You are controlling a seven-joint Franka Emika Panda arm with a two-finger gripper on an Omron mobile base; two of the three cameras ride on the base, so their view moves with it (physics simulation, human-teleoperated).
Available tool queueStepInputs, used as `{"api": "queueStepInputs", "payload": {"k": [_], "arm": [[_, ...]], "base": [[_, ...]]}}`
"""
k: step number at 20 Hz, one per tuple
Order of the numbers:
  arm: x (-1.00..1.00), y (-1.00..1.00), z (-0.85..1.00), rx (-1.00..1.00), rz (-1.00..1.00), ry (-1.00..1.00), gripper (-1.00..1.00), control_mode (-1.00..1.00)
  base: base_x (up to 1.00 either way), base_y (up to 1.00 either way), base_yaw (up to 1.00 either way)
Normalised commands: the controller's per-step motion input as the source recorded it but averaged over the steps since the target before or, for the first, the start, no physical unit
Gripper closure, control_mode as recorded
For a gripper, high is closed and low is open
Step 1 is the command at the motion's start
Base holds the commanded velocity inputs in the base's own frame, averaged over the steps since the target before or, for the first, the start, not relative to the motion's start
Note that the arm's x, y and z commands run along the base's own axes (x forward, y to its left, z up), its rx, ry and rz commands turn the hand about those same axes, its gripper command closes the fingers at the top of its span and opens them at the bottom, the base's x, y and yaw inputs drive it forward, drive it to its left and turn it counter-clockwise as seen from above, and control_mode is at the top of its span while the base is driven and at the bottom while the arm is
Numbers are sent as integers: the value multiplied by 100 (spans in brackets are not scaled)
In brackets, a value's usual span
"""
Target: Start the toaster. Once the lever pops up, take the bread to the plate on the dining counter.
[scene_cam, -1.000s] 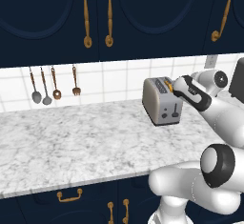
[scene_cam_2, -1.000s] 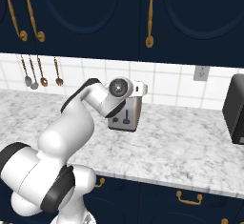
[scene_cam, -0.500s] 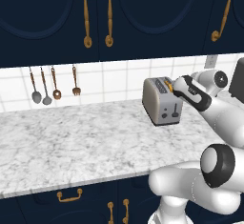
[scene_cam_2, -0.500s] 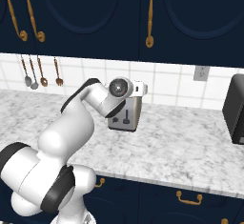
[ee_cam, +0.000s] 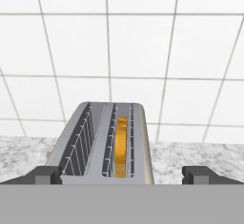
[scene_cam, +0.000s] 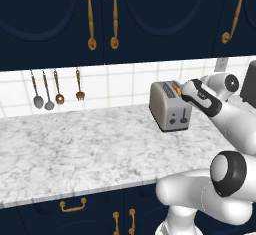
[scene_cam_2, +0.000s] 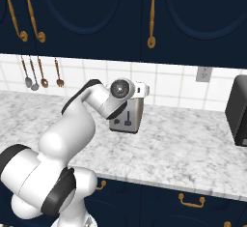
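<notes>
Pincer [ee_cam: 122,174] wide above toaster [ee_cam: 102,144]

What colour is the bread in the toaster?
Golden orange-brown; the bread shows best in the hand view.

Glossy white arm [scene_cam_2: 72,129] of rounded segments, with dark bands and round dark caps at its joints.

No readable text, label, brand, number or sign that I can make out in any view. The toaster [scene_cam: 170,106] front has dark controls but nothing legible on them from where I'm looking.
</notes>
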Motion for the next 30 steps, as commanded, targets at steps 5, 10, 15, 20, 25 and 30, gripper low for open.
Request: {"api": "queueStepInputs", "payload": {"k": [5,10,15,20,25,30], "arm": [[0,0,0,0,0,0,-100,-100],[0,0,0,0,0,0,-100,-100],[0,0,0,0,0,0,-100,-100],[0,0,0,0,0,0,-100,-100],[0,0,0,0,0,0,-100,-100],[0,0,0,0,0,0,-100,-100]], "base": [[0,0,0],[0,0,0],[0,0,0],[0,0,0],[0,0,0],[0,0,0]]}}
